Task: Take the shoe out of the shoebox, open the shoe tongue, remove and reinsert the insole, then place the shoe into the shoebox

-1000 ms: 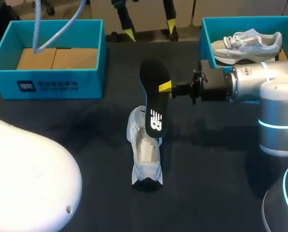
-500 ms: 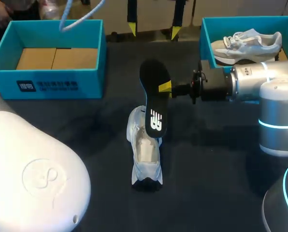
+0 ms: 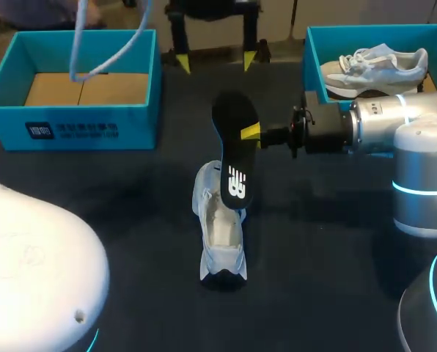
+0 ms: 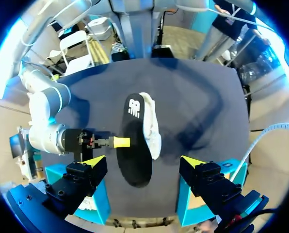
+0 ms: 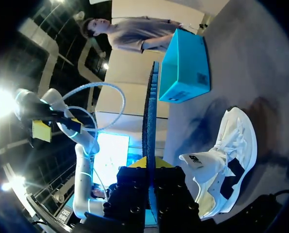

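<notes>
Your right gripper (image 3: 246,134) was closed on the black insole (image 3: 233,158), gripping it from both faces a little way along from its broad end. In the right wrist view the insole stood edge-on between the two fingers. Your right arm (image 3: 380,125) came in level from the right side, well above the dark table (image 3: 336,242).

The insole was held off the table, its printed face turned up toward the head camera. Its broad end pointed to the far edge. Its narrow end, with the white mark, lay over the opening of the shoe (image 3: 221,235). You could not tell from these views whether that end touched the shoe or only hung over it.

The pale shoe stood on its sole near the middle of the table, opening upward, with the lining showing inside. It was outside both boxes.

The left shoebox (image 3: 72,128) sat at the far left, with only a brown cardboard floor showing inside it. The right shoebox (image 3: 314,66) sat at the far right, just behind your right arm, and a second shoe (image 3: 376,62) lay in it.

Your left gripper (image 4: 143,162) hung high over the far side of the table with its fingers spread wide and nothing between them. Its wrist view looked straight down on the insole and shoe
</notes>
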`<state>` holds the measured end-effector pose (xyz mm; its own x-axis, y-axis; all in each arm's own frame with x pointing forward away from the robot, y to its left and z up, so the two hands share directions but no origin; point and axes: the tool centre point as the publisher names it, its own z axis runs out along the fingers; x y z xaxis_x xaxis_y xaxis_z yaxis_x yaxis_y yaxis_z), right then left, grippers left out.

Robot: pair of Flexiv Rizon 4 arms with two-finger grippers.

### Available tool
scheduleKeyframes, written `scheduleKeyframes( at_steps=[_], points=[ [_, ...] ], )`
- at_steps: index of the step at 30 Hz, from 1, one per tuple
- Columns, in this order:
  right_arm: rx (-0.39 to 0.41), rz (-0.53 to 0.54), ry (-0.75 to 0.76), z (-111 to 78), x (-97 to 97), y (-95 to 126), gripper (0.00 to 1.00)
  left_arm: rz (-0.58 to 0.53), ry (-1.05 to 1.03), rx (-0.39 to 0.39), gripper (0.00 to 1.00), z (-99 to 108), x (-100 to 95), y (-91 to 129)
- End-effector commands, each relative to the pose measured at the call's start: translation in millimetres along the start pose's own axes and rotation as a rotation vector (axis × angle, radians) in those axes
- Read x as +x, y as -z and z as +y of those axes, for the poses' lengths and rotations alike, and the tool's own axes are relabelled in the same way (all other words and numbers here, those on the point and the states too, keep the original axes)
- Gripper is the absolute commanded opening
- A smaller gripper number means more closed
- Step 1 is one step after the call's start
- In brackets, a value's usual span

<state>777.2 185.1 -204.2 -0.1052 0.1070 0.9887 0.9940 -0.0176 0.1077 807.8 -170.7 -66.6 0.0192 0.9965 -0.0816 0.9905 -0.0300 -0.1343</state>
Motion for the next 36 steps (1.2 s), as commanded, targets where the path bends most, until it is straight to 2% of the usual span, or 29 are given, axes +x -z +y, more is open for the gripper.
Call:
scheduleKeyframes(
  at_steps=[1, 6, 9, 21, 23, 26, 27, 28, 36],
  points=[
    [-0.002, -0.001, 0.001, -0.8, -0.3, -1, 0.00, -0.650, 0.036, -0.135, 1.00, -14, 19.7, -4],
    [-0.002, -0.001, 0.001, -0.8, -0.3, -1, 0.00, -0.839, 0.057, -0.213, 1.00, -20, 30.8, -1],
    [-0.002, -0.001, 0.001, -0.8, -0.3, -1, 0.00, -0.916, 0.074, -0.206, 1.00, -23, 38.4, -7],
    [-0.002, -0.001, 0.001, -0.8, -0.3, -1, 0.00, -0.928, 0.044, -0.200, 1.00, -23, 37.3, -8],
    [-0.002, -0.001, 0.001, -0.8, -0.3, -1, 0.00, -0.950, 0.029, -0.227, 1.00, -16, 39.4, -17],
    [-0.002, -0.001, 0.001, -0.8, -0.3, -1, 0.00, -1.028, 0.006, -0.210, 1.00, -8, 47.5, -30],
    [-0.002, -0.001, 0.001, -0.8, -0.3, -1, 0.00, -1.051, 0.019, -0.171, 1.00, -4, 51.4, -35],
    [-0.002, -0.001, 0.001, -0.8, -0.3, -1, 0.00, -1.012, 0.052, -0.169, 1.00, 0, 54.0, -36],
    [-0.002, -0.001, 0.001, -0.8, -0.3, -1, 0.00, -1.012, 0.052, -0.169, 1.00, 0, 54.0, -36]
  ],
)
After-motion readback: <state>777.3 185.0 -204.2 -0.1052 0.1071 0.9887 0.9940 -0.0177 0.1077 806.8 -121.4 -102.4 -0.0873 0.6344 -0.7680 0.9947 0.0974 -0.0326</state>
